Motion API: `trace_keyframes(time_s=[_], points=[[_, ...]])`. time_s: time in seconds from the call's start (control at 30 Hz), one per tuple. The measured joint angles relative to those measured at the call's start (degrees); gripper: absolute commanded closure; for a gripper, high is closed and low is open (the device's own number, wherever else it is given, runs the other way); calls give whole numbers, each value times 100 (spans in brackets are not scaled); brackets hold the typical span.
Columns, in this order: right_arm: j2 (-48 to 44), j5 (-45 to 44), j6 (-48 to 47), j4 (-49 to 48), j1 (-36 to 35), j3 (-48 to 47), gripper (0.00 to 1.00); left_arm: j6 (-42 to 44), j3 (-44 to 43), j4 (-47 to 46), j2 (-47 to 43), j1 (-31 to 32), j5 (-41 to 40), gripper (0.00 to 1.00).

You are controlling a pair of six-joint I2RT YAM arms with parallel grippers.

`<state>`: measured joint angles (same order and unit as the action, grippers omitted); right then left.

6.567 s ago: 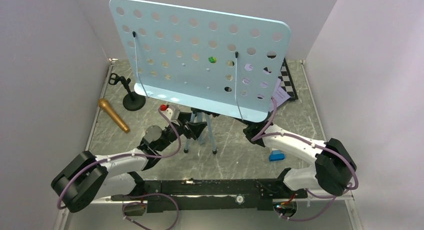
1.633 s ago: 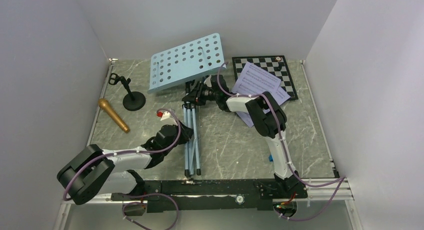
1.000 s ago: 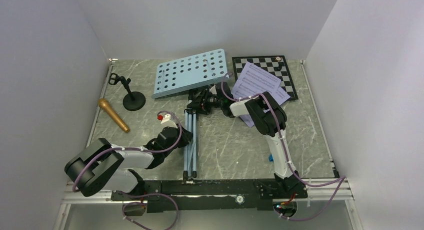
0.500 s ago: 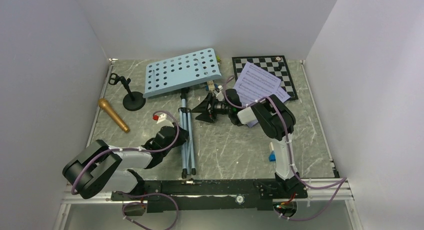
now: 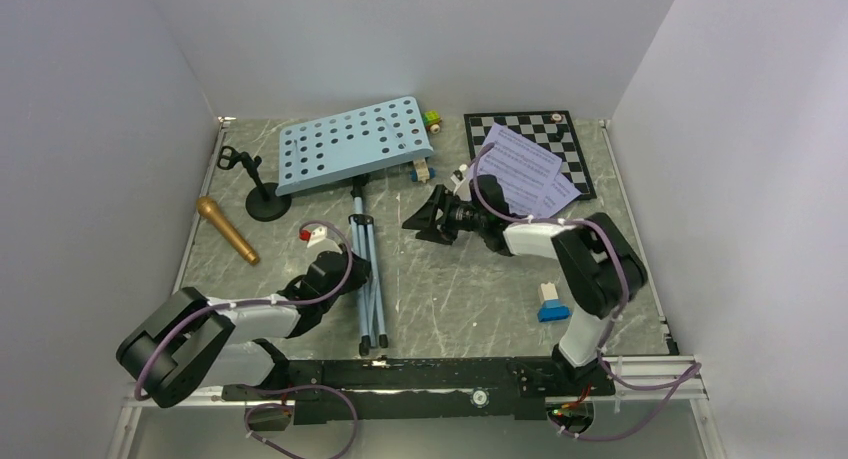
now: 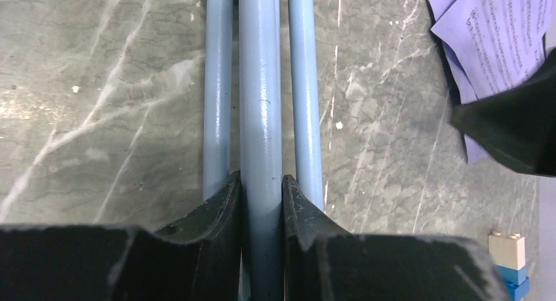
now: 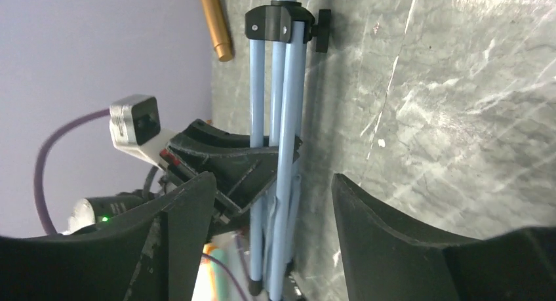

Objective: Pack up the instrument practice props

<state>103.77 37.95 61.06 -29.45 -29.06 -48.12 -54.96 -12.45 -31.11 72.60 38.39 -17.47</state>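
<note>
The light-blue music stand lies flat on the table, its hole-punched desk (image 5: pixel 352 144) at the back and its folded legs (image 5: pixel 368 279) pointing toward me. My left gripper (image 5: pixel 352 271) is shut on the middle leg tube (image 6: pixel 260 84), jaws (image 6: pixel 261 183) pressed on both its sides. My right gripper (image 5: pixel 420 219) is open and empty, just right of the stand's pole; its wrist view looks between its fingers (image 7: pixel 272 180) at the legs. The light-purple sheet-music pages (image 5: pixel 525 169) lie at the back right. The gold-brown microphone (image 5: pixel 227 229) and black mic stand (image 5: pixel 262 194) are at the left.
A chessboard (image 5: pixel 560 129) lies under the pages at the back right. A colourful toy brick car (image 5: pixel 431 119) sits behind the desk, with loose bricks (image 5: pixel 420 169) near it. A blue-and-white brick (image 5: pixel 550 301) stands by the right arm. Walls close in on three sides.
The stand went from upright to lying down. In the last second my right gripper opened, let go of the stand's pole and drew back right; the desk swung left.
</note>
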Motion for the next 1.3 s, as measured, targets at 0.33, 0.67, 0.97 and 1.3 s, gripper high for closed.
trace_keyframes(time_s=[0.33,0.67,0.97,1.3], points=[[-1869,-1110,-1580,1700,-393,387,28,334,-9,859,-595,-66,-68,52],[-2210,-1611,-1991,2365,-695,734,25,608,-157,1311,-850,-107,-186,16],[-2291,-1869,-2216,2409,-1250,734,21,772,-348,2194,-1707,-107,-166,1],[-2562,-2354,-2404,2439,-1692,955,21,1399,-426,2551,-2116,-98,-81,1]])
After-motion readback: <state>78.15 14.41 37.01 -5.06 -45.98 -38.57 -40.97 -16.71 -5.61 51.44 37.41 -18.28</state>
